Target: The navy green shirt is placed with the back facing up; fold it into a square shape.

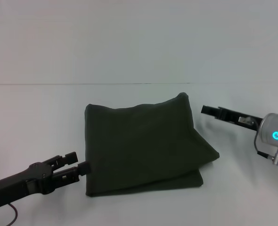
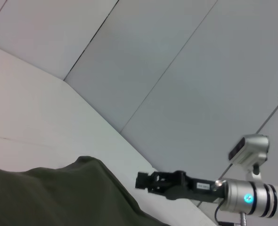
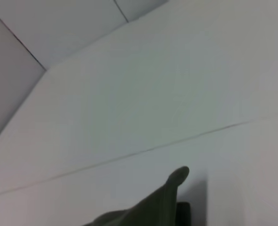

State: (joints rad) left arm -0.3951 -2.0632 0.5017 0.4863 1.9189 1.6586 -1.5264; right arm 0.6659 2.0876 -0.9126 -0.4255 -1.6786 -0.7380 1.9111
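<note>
The navy green shirt (image 1: 143, 146) lies folded on the white table (image 1: 35, 117) as a rough square, with a lower layer sticking out along its right and near edges. My left gripper (image 1: 79, 163) is raised at the shirt's near left corner. It is open, with its tips just short of the cloth and nothing between them. My right gripper (image 1: 206, 110) hovers just right of the shirt's far right corner, apart from the fabric. The left wrist view shows the shirt (image 2: 59, 197) with the right gripper (image 2: 141, 181) beyond it. The shirt's raised corner (image 3: 174, 181) shows in the right wrist view.
White table surface surrounds the shirt on all sides. A seam (image 1: 129, 84) runs across the table behind it. A thin black cable (image 1: 12, 214) hangs under my left arm at the near left edge.
</note>
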